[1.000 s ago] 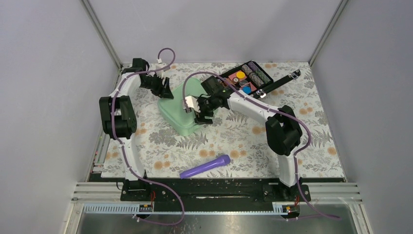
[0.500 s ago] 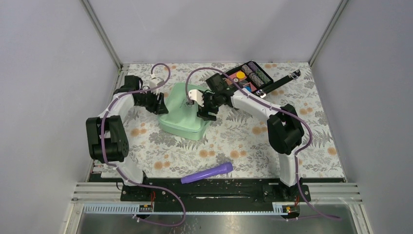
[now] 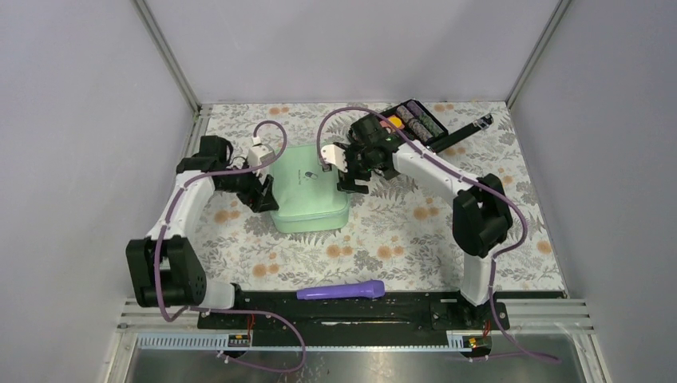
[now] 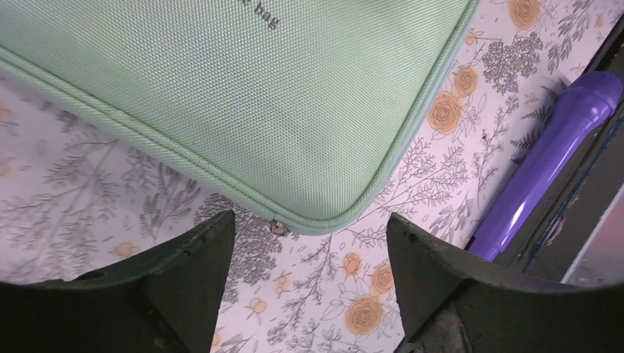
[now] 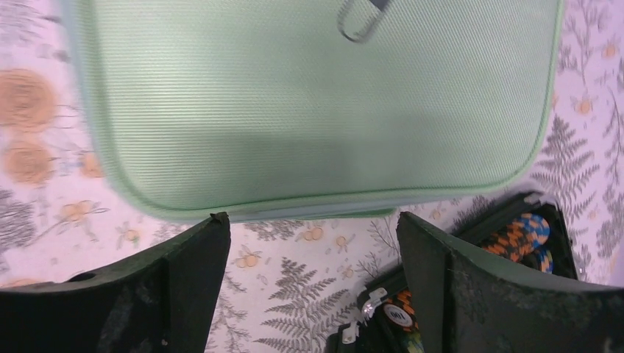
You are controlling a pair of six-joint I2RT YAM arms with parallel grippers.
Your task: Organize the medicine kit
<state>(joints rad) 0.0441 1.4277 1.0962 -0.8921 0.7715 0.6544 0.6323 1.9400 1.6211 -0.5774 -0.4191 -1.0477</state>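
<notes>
The medicine kit (image 3: 310, 189) is a pale mint-green case with rounded corners and a small dark logo on top. It lies flat and closed on the floral mat. My left gripper (image 3: 259, 191) is open and empty at its left edge. In the left wrist view the kit (image 4: 243, 95) fills the upper part, and the left gripper (image 4: 309, 246) hangs above bare mat just off its corner. My right gripper (image 3: 349, 171) is open and empty at its right edge. In the right wrist view the kit (image 5: 316, 103) shows its logo, and the right gripper (image 5: 309, 220) stands beside it.
A black case (image 3: 411, 124) of colourful rolls and discs lies open at the back right, and also shows in the right wrist view (image 5: 478, 294). A purple pen-shaped stick (image 3: 341, 290) lies at the mat's near edge, also in the left wrist view (image 4: 548, 158).
The kit lay askew between the grippers and now lies nearly straight. Both grippers have drawn back to its sides. The purple stick has shifted towards the near edge.
</notes>
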